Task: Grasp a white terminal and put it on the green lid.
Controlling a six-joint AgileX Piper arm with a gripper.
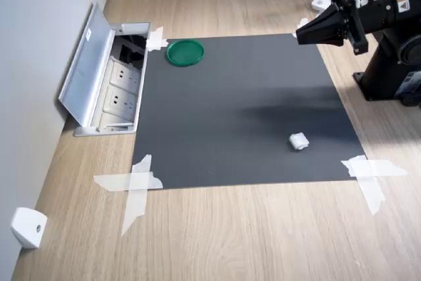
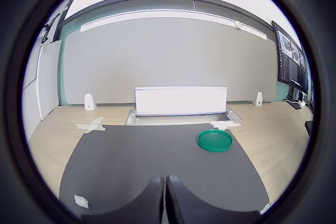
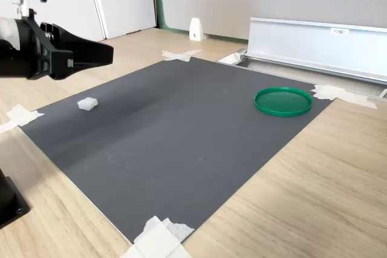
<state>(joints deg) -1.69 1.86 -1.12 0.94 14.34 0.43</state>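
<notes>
The white terminal lies alone on the dark mat, near the mat's corner at the first exterior view's lower right; it shows too in the second exterior view and the wrist view. The green lid rests flat at the mat's far corner by the socket box, and appears in the second exterior view and the wrist view as well. My gripper hangs high above the mat's edge at the first exterior view's upper right, shut and holding nothing, well away from both; it is also in the second exterior view and the wrist view.
An open metal desktop socket box with a raised flap sits beside the mat. White tape strips hold the mat's corners. A white wedge block stands by the wall. The arm's black base is at the first exterior view's right.
</notes>
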